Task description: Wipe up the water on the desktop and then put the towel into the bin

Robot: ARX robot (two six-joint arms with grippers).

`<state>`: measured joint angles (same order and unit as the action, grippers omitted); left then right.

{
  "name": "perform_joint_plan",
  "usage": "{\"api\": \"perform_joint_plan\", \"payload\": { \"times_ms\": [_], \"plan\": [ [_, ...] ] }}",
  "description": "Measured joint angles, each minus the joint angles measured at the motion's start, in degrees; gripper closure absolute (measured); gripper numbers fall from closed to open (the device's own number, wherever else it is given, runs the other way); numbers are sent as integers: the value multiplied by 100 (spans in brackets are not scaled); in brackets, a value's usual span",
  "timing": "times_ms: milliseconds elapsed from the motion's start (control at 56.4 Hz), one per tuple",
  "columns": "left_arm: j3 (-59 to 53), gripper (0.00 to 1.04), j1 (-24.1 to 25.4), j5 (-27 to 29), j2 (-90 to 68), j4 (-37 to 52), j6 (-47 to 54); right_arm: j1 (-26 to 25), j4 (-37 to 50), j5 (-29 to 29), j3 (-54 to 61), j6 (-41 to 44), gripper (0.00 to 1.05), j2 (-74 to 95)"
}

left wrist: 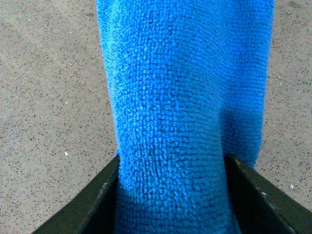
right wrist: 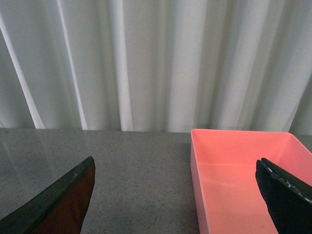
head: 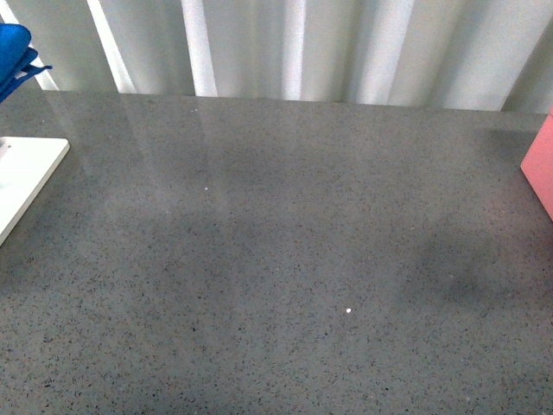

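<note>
We have the towel point(left wrist: 165, 97) between the jaws of the left gripper point(left wrist: 171, 158), which are still closing on it. It hangs in a thick blue fold above the desktop point(head: 276, 259). In the front view only a corner of the cloth shows, high at the far left edge, so it looks clear of the surface rather than pressed to it.

We cannot make out any puddle: the stone is glossy and streaked with reflections, and the only mark we see is a tiny white speck near the middle. So we judge that the wiping is either finished or has no visible target, and that the step in hand is grasping the towel.

The pink bin sits at the far right of the desktop, well apart from the towel. The move to the bin therefore calls for a long sweep rightward, keeping the hanging cloth from dragging.

The right gripper point(right wrist: 174, 163) has its jaws apart and holds nothing. It faces the open bin just ahead of it, so it may need to give way or take the towel over.

A white board point(head: 26, 173) lies at the left edge, below the towel, and a pale curtain point(right wrist: 146, 63) closes the back; nothing stands on the path between
</note>
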<state>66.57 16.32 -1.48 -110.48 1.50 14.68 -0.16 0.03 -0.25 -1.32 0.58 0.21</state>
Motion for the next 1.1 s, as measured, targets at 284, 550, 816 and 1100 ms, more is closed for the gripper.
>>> {"api": "perform_joint_plan", "payload": {
  "times_ms": [284,550,816,1100],
  "plan": [
    [-125,88,52,-262,339,28,-17,0,0,0,0,0,7,0],
    [-332,99,-308,-1078,1478,372,-365,0,0,0,0,0,7,0],
    [-1097,99,-1414,-2343,2699,730,-1602,0,0,0,0,0,7,0],
    [-1650,99,-2782,-2385,3067,1547,-2817,0,0,0,0,0,7,0]
  ]
}}
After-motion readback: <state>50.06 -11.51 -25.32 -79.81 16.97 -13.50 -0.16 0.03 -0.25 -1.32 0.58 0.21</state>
